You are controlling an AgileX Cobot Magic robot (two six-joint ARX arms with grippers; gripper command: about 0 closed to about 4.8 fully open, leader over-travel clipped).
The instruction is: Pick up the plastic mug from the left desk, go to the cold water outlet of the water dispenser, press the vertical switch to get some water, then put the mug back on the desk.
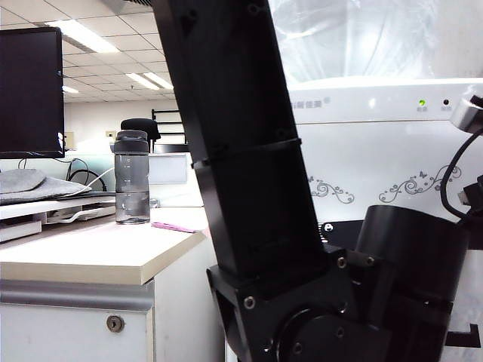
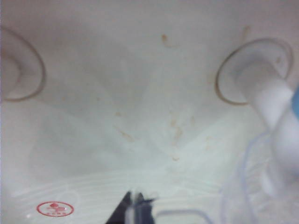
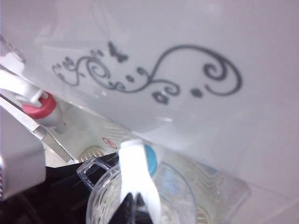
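Since its dark fingertips sit pressed together, the left gripper [image 2: 137, 210] is closed, with a sliver of clear plastic between the tips; this looks like a grip on the plastic mug [image 2: 243, 186], whose thin handle lies just beside them. From the right wrist view the mug [image 3: 177, 196] is off the desk and under the cold water outlet [image 3: 150, 158]. Its open mouth faces the blue-collared tap and its handle points away toward the dark arm parts at its side. The vertical switch [image 3: 135, 172] runs lengthwise from the blue collar toward the mug's mouth, its free end over the opening. Two dark tips of the right gripper [image 3: 132, 212] show just beside that free end; I cannot tell whether they are apart or together, or whether they touch it. Well apart is the pink-red-collared tap [image 3: 37, 106], set in the same recess of the water dispenser [image 3: 210, 42], below its grey scroll pattern [image 3: 154, 74]. In the exterior view a black arm link [image 1: 241, 151] blocks the middle, the dispenser's green light [image 1: 422, 102] glows on the right, and on the left desk [image 1: 83, 256] a smoky-grey bottle [image 1: 132, 177] stands upright.
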